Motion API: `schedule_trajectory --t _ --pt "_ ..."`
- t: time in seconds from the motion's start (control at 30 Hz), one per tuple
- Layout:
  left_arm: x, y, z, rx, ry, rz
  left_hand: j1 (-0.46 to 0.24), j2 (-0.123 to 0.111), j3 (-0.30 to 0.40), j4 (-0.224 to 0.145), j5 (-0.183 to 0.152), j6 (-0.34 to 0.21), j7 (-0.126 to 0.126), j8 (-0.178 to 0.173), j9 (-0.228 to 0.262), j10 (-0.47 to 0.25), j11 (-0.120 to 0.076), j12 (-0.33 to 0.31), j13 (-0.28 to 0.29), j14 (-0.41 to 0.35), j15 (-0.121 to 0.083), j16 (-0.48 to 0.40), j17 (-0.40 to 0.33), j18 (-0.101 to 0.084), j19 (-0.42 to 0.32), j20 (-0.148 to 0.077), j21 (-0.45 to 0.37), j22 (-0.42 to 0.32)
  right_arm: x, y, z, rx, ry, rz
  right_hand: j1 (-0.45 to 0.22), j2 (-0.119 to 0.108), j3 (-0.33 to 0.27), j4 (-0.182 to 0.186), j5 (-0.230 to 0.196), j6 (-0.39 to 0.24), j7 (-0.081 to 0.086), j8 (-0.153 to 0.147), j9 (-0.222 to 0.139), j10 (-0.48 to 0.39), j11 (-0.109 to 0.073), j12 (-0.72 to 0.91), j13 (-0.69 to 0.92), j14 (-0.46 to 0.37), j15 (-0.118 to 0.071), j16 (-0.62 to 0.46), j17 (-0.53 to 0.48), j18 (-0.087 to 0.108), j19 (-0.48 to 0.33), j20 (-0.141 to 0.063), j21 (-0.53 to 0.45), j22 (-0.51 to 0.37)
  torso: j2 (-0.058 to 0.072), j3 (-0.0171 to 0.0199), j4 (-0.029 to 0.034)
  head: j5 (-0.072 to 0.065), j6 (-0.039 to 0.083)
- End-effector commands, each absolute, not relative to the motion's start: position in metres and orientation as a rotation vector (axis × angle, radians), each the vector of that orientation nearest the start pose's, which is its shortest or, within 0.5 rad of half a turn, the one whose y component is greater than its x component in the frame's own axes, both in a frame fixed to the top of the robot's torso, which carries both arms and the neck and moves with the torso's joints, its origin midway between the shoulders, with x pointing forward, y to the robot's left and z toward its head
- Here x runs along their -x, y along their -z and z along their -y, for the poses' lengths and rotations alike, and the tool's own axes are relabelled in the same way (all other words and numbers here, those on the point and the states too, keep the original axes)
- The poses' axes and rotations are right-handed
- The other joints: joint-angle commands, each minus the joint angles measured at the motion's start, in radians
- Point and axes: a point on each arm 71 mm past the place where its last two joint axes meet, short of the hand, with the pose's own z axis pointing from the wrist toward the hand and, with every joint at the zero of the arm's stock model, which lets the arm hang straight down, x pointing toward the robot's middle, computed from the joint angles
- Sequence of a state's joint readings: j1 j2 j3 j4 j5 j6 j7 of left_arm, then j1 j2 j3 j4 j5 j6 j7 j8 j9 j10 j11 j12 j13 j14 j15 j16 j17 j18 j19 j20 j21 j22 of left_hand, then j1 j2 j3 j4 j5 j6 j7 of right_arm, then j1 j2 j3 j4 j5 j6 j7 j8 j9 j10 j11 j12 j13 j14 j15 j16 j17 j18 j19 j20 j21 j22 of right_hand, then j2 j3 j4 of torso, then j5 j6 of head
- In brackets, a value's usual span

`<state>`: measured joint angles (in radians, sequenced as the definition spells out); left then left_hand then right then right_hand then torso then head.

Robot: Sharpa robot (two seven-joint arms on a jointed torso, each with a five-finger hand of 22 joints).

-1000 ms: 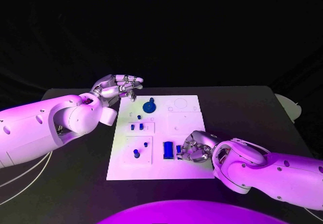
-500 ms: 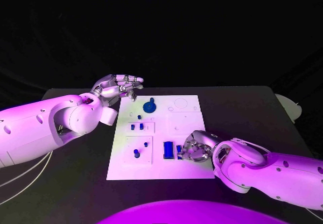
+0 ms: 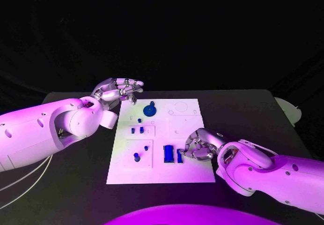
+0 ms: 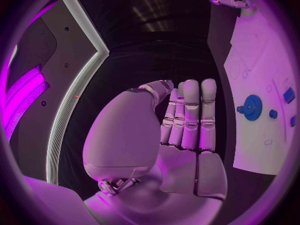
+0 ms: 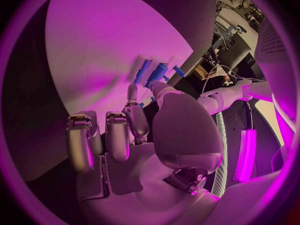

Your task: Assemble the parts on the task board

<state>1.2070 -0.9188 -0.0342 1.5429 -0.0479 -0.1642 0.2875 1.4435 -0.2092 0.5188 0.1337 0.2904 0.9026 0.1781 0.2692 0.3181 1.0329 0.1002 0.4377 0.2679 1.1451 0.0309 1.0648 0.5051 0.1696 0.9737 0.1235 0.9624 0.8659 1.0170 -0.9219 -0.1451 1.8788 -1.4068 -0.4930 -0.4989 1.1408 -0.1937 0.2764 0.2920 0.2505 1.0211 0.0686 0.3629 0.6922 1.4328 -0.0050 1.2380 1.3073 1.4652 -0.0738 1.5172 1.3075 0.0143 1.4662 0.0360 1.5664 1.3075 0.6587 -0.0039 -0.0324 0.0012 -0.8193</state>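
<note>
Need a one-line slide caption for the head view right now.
Right hand reaches the blue parts on the white task board; left hand hovers curled by its far corner.

Looks like a robotics lab or demo booth rather than any home or shop. Black table (image 3: 81, 187) in the lower half of the head view, backed by black drapery (image 3: 162, 42) across the whole upper half. White task board (image 3: 162, 140) laid out mid-frame like a test fixture. Glowing light strips (image 4: 75, 100) along dark panels at the left of the left wrist view. Equipment stands and hanging cables (image 5: 228, 40) at the upper right of the right wrist view.
</note>
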Motion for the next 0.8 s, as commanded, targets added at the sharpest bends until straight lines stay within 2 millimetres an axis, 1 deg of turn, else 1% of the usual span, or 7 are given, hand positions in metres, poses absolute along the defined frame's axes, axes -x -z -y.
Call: schedule_trajectory --t 0.03,0.2,0.33,0.6,0.7,0.73,0.8 --pt "-0.483 0.178 -0.230 1.098 1.593 -1.558 -0.003 0.010 0.005 0.000 0.007 -0.006 0.000 -0.005 0.002 -0.007 0.002 0.003 0.001 -0.005 -0.002 -0.005 -0.001 0.007 -0.004 0.001 -0.007 -0.001 -0.370 0.247 0.167 -0.257 -0.773 -1.793 -0.012 0.001 -0.010 0.000 0.015 -0.019 0.004 -0.012 -0.005 -0.010 0.002 -0.010 0.045 0.081 0.006 -0.005 0.149 -0.011 0.099 0.004 -0.008 0.259 -0.007 -0.0029 -0.0007 0.000 0.014" --pt "-0.485 0.185 -0.230 1.126 1.587 -1.538 -0.019 0.005 -0.002 0.010 0.006 -0.010 0.001 -0.007 0.001 -0.012 0.004 0.005 0.001 -0.011 0.001 -0.009 -0.002 0.011 -0.026 0.004 -0.030 -0.024 -0.392 0.237 0.179 -0.361 -0.920 -1.709 0.046 0.013 -0.011 -0.006 0.019 -0.072 0.028 -0.046 -0.018 -0.085 0.023 -0.147 -0.040 0.052 0.024 -0.067 0.050 0.025 0.026 0.019 -0.177 0.207 -0.028 -0.0079 -0.0026 -0.002 0.036" --pt "-0.490 0.194 -0.232 1.155 1.579 -1.496 -0.042 -0.008 -0.015 0.028 0.005 -0.019 0.002 -0.009 0.002 -0.018 0.006 0.008 -0.001 -0.058 0.007 -0.043 -0.017 0.013 -0.060 0.011 -0.074 -0.051 -0.421 0.235 0.193 -0.573 -1.060 -1.693 0.129 0.029 0.007 -0.030 0.009 -0.090 0.036 -0.058 -0.021 -0.098 0.029 -0.158 -0.048 0.053 0.029 -0.068 0.054 0.033 0.008 0.026 -0.221 0.194 -0.052 -0.0139 -0.0030 -0.006 0.075" --pt "-0.503 0.210 -0.239 1.236 1.517 -1.361 -0.059 -0.031 -0.032 0.077 0.001 -0.056 0.011 -0.011 0.008 -0.052 0.032 -0.061 -0.061 -0.196 0.044 -0.305 -0.142 0.004 -0.176 0.061 -0.294 -0.180 -0.475 0.235 0.216 -0.880 -1.204 -1.575 0.221 0.036 0.044 -0.029 -0.041 -0.179 0.087 -0.101 -0.032 -0.424 0.078 -0.649 -0.394 -0.254 0.074 -0.608 -0.554 0.164 -0.370 0.065 -1.048 -0.124 -0.086 -0.0149 -0.0095 -0.003 0.152" --pt "-0.508 0.217 -0.241 1.264 1.492 -1.319 -0.052 -0.030 -0.032 0.088 0.000 -0.062 0.010 -0.005 0.013 -0.046 0.037 -0.095 -0.088 -0.206 0.056 -0.392 -0.175 -0.006 -0.223 0.089 -0.392 -0.243 -0.494 0.239 0.223 -0.996 -1.234 -1.525 0.246 0.035 0.102 -0.012 -0.058 -0.194 0.113 -0.124 -0.056 -0.469 0.113 -0.825 -0.566 -0.426 0.120 -0.827 -0.650 0.154 -0.487 0.101 -1.205 -0.239 -0.096 -0.0124 -0.0126 0.001 0.171" --pt "-0.510 0.219 -0.241 1.272 1.486 -1.307 -0.050 -0.032 -0.031 0.096 0.000 -0.073 0.006 -0.006 0.012 -0.049 0.045 -0.126 -0.110 -0.237 0.072 -0.463 -0.198 -0.015 -0.261 0.113 -0.470 -0.295 -0.500 0.240 0.224 -1.019 -1.243 -1.510 0.261 0.022 0.147 -0.014 -0.067 -0.202 0.139 -0.153 -0.082 -0.457 0.138 -0.937 -0.701 -0.489 0.159 -0.970 -0.730 0.156 -0.554 0.126 -1.315 -0.337 -0.099 -0.0121 -0.0131 0.003 0.175" --pt "-0.513 0.222 -0.242 1.287 1.476 -1.288 -0.041 -0.033 -0.037 0.105 -0.001 -0.082 0.000 -0.004 0.010 -0.031 0.053 -0.172 -0.144 -0.232 0.083 -0.549 -0.218 -0.001 -0.255 0.143 -0.568 -0.373 -0.509 0.241 0.227 -1.047 -1.257 -1.487 0.260 0.019 0.163 -0.017 -0.066 -0.203 0.137 -0.167 -0.098 -0.461 0.147 -0.988 -0.768 -0.503 0.166 -1.030 -0.767 0.153 -0.558 0.148 -1.356 -0.385 -0.103 -0.0113 -0.0127 0.002 0.186"
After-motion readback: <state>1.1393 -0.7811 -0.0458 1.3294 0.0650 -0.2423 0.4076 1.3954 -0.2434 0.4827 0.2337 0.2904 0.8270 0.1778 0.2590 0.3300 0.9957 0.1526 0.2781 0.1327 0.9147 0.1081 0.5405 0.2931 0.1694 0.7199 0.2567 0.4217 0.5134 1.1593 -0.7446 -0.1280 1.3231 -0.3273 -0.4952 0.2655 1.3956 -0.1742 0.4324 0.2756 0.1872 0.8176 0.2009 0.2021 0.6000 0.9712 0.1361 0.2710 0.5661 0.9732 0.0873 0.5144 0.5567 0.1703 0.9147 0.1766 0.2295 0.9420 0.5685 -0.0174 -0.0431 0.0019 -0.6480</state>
